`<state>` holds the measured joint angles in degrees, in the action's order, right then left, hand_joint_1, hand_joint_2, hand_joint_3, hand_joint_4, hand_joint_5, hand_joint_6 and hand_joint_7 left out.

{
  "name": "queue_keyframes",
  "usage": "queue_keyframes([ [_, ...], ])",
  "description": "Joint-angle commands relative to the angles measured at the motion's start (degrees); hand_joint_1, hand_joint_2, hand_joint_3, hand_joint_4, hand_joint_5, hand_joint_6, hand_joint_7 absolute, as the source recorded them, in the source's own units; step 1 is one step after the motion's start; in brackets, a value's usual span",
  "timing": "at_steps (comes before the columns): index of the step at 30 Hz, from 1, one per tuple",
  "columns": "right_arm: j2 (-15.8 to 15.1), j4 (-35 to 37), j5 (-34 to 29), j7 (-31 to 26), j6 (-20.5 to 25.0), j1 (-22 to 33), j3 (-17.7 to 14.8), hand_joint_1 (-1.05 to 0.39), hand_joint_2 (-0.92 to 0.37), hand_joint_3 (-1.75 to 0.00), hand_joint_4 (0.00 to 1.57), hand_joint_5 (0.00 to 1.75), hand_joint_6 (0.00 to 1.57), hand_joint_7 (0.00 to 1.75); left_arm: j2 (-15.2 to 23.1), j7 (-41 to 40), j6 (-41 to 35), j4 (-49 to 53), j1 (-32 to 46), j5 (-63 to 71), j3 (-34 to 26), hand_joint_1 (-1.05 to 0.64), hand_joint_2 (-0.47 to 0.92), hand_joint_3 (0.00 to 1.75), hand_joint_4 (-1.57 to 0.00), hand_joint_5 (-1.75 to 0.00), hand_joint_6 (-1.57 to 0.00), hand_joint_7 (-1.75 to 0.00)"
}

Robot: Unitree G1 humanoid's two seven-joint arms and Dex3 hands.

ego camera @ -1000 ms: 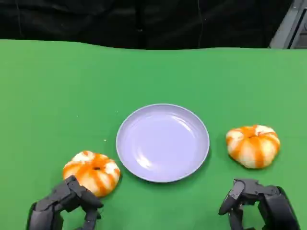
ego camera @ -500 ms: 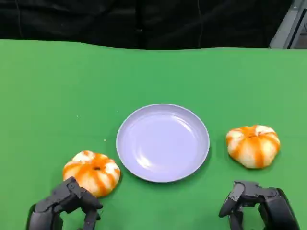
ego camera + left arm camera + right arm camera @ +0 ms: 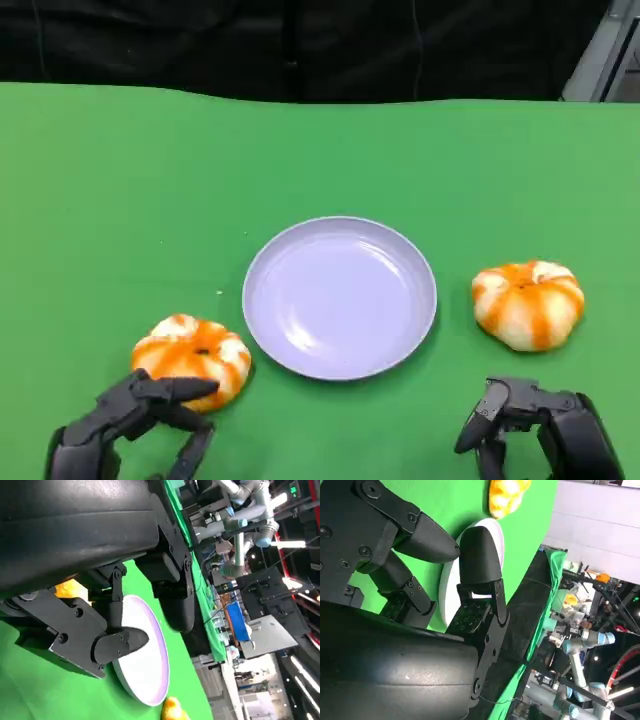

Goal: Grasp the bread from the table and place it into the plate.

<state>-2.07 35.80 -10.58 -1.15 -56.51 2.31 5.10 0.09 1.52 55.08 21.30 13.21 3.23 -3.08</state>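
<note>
Two round orange-and-white striped breads lie on the green table. The left bread (image 3: pixel 192 358) sits beside the lavender plate (image 3: pixel 340 297); the right bread (image 3: pixel 527 303) lies on the plate's other side. My left hand (image 3: pixel 130 430) is at the near left, holding nothing, fingers spread, one fingertip reaching the near side of the left bread. My right hand (image 3: pixel 540 430) waits low at the near right, fingers apart, clear of the right bread. In the left wrist view the plate (image 3: pixel 150 675) and a bit of bread (image 3: pixel 70 587) show past the fingers. In the right wrist view bread (image 3: pixel 507 495) lies beyond the plate (image 3: pixel 495 535).
The green cloth (image 3: pixel 150 180) stretches bare behind the plate to a dark backdrop. A grey frame (image 3: pixel 605 50) stands at the far right corner. Other robot arms and lab gear (image 3: pixel 245 510) stand beyond the table's side.
My left hand's fingers have spread and stretched forward toward the left bread. The right hand, both breads and the plate have stayed in place.
</note>
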Motion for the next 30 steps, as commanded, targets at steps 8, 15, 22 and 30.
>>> queue_keyframes([
  [8,-0.3,-0.9,0.7,-0.1,0.2,0.8,-0.2,-0.24,-0.04,-1.69,1.22,1.59,1.13,1.31,0.6,-12.6,-5.2,-8.8,1.9,20.6,-4.3,-0.35,0.92,0.05,-0.58,-0.39,-0.6,0.0],
  [15,-0.4,-1.0,-0.2,-0.7,0.1,0.9,-0.3,-0.24,-0.04,-1.71,1.21,1.59,1.13,1.32,2.4,-16.1,-19.3,-20.9,4.2,35.2,-3.3,-0.45,0.92,0.03,-0.48,-0.31,-0.45,0.0],
  [22,-0.3,-1.4,0.0,-0.6,0.8,0.9,-0.2,-0.24,-0.04,-1.71,1.23,1.6,1.12,1.33,6.7,-12.9,-35.4,-28.8,3.1,50.8,1.8,-0.48,0.9,0.02,-0.4,-0.25,-0.4,0.0],
  [30,-0.3,-1.3,0.3,-0.3,0.9,0.8,-0.1,-0.25,-0.03,-1.71,1.22,1.6,1.12,1.32,11.5,-7.1,-49.4,-29.8,-0.6,61.4,9.8,-0.5,0.89,0.0,-0.42,-0.21,-0.38,0.0],
])
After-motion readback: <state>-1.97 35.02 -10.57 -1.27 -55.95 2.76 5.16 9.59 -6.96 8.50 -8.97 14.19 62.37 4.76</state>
